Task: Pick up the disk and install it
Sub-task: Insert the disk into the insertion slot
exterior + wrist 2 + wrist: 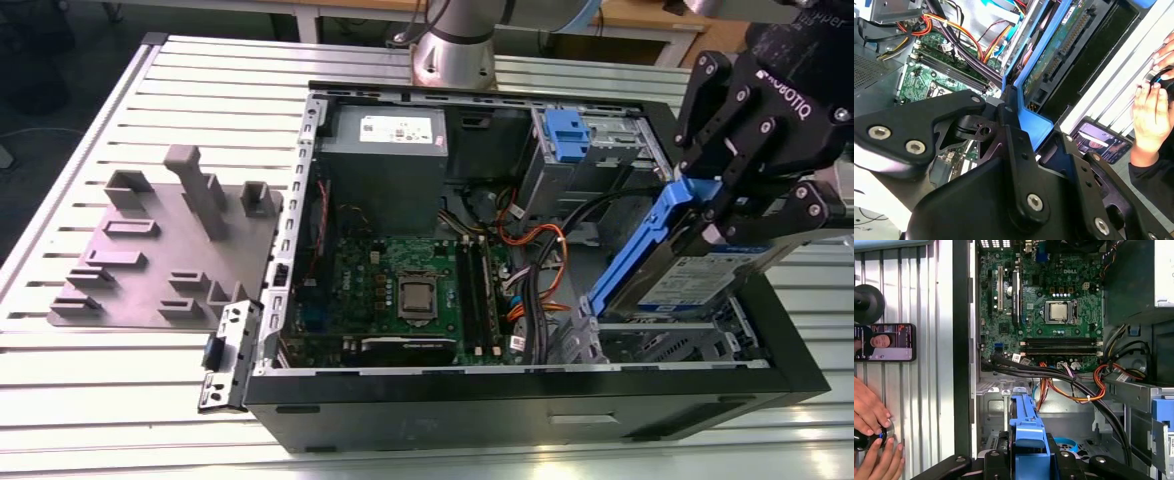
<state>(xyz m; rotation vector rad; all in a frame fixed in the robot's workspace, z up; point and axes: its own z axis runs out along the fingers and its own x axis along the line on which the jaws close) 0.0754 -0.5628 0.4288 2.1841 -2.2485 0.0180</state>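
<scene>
The gripper (731,212) is clamped on the disk (687,280), its black fingers (1019,145) closed against the blue carrier rail (1030,117) at the drive's upper end. The disk hangs tilted from the grip, its labelled face showing in the exterior view; its lower end reaches into the open computer case (534,385), over the metal drive bay (667,345) directly beneath the gripper; whether it touches the bay I cannot tell. Past the fingertips, deeper in the case, lie the motherboard (1054,305) and a bundle of orange and black cables (1079,387); the grey power supply (387,150) sits at the end of the case well away from the gripper. Outside the case wall nearest the gripper, on the slatted table (134,400), lies a phone (884,342); a person's hands (869,412) close by it grip a small dark object. A grey fixture block (160,250) stands on the table beyond the end of the case farthest from the gripper.
</scene>
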